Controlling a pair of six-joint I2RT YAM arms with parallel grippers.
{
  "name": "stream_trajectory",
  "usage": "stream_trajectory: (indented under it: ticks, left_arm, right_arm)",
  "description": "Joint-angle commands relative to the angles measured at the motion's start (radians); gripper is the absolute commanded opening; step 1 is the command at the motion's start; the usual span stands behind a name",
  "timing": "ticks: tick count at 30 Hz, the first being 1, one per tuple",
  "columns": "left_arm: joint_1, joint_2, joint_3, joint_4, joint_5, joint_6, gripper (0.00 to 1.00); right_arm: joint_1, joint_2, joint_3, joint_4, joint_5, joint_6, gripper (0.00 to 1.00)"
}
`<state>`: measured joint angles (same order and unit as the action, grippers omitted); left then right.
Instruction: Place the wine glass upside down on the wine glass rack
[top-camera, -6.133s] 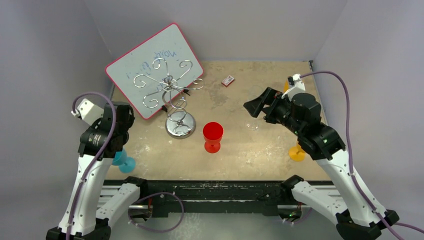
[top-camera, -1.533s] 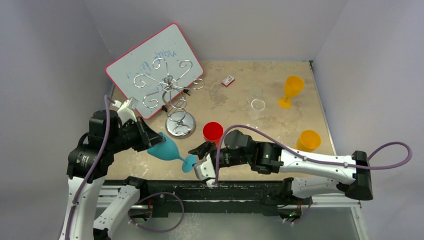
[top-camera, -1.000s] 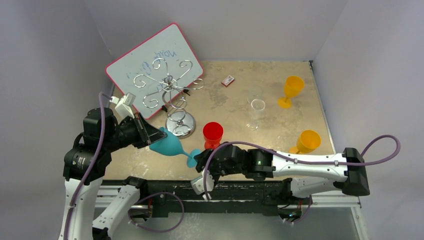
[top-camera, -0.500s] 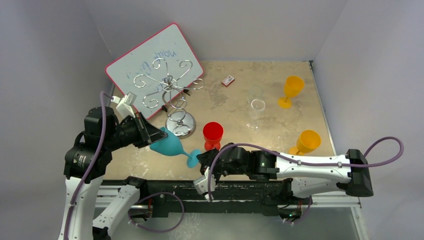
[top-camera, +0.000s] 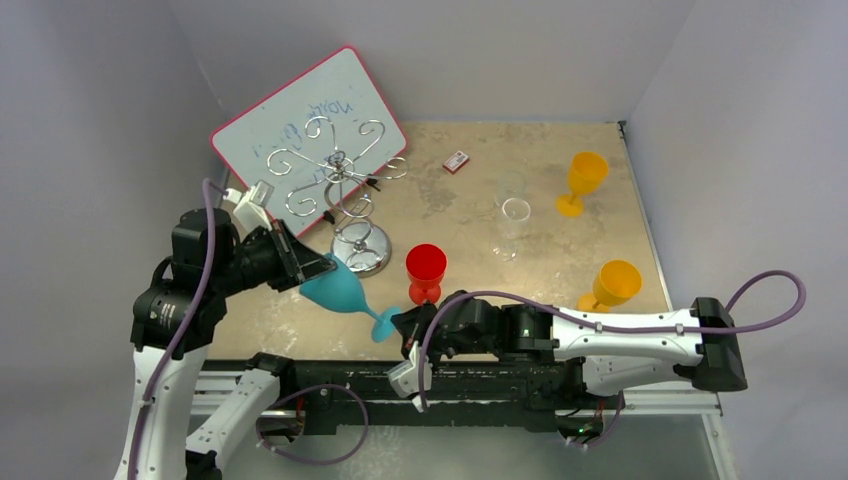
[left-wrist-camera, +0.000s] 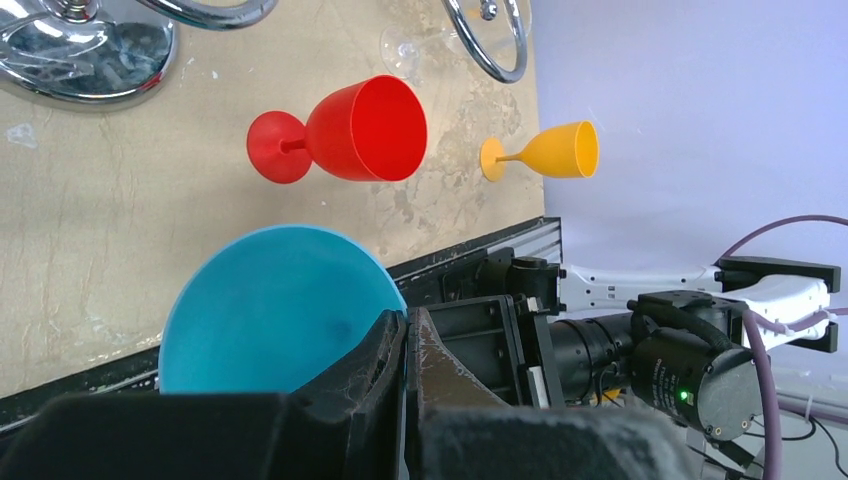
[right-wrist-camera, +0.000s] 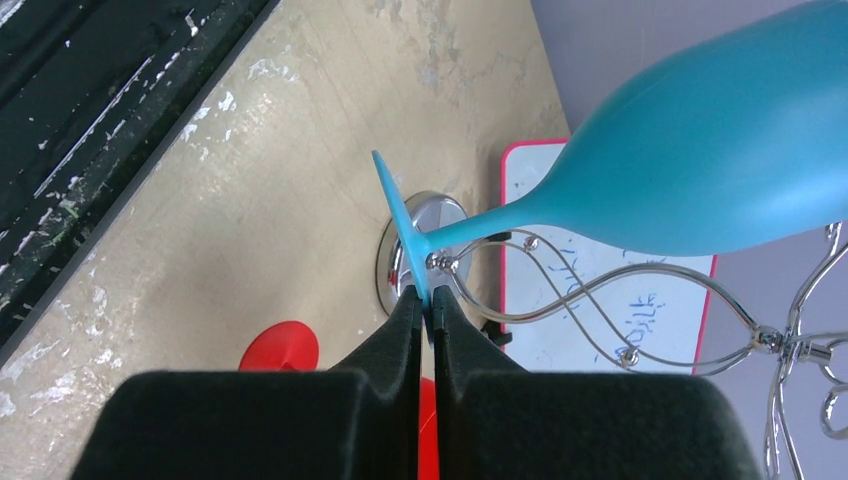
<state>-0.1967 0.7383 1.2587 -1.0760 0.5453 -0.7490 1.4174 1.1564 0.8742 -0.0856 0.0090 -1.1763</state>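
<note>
Holding the blue wine glass (top-camera: 337, 288) at both ends, we keep it in the air just in front of the rack (top-camera: 361, 250), with its long axis slanting from bowl to foot. The left gripper (top-camera: 304, 269) is pinched on the bowl rim. The right gripper (right-wrist-camera: 428, 303) is pinched on the foot's edge. The rack lies beyond the bowl, nearer the left arm. A red glass (top-camera: 426, 264) stands just right of the rack's base, and a whiteboard (top-camera: 300, 110) leans behind the rack.
</note>
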Motion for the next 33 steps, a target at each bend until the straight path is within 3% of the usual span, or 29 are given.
stream_trajectory:
  ticks: [1,4,7,10,16,29,33]
  left_arm:
    - [0.006,0.006,0.022,0.032,-0.009,-0.020,0.01]
    - [0.006,0.024,0.033,0.013,-0.039,-0.013,0.17]
    - [0.006,0.023,0.046,0.007,-0.066,-0.009,0.40]
    - [0.006,0.020,0.069,0.003,-0.097,-0.009,0.57]
    - [0.006,0.022,0.158,0.005,-0.208,-0.024,0.70]
    - [0.007,-0.026,0.229,0.051,-0.462,-0.044,0.79]
    - [0.006,-0.042,0.209,0.049,-0.530,-0.039,0.95]
  right_arm:
    - [-0.007,-0.007,0.005,0.021,0.005,0.012,0.00]
    - [0.000,-0.005,0.020,0.002,-0.007,0.013,0.00]
    - [0.005,-0.013,0.026,-0.020,-0.009,0.036,0.00]
    - [0.009,-0.037,0.020,-0.033,-0.016,0.053,0.00]
    - [0.023,-0.058,0.085,-0.094,-0.021,0.098,0.00]
    - [0.023,-0.117,0.161,-0.116,-0.043,0.255,0.00]
    - [0.023,-0.111,0.260,-0.149,-0.052,0.333,0.00]
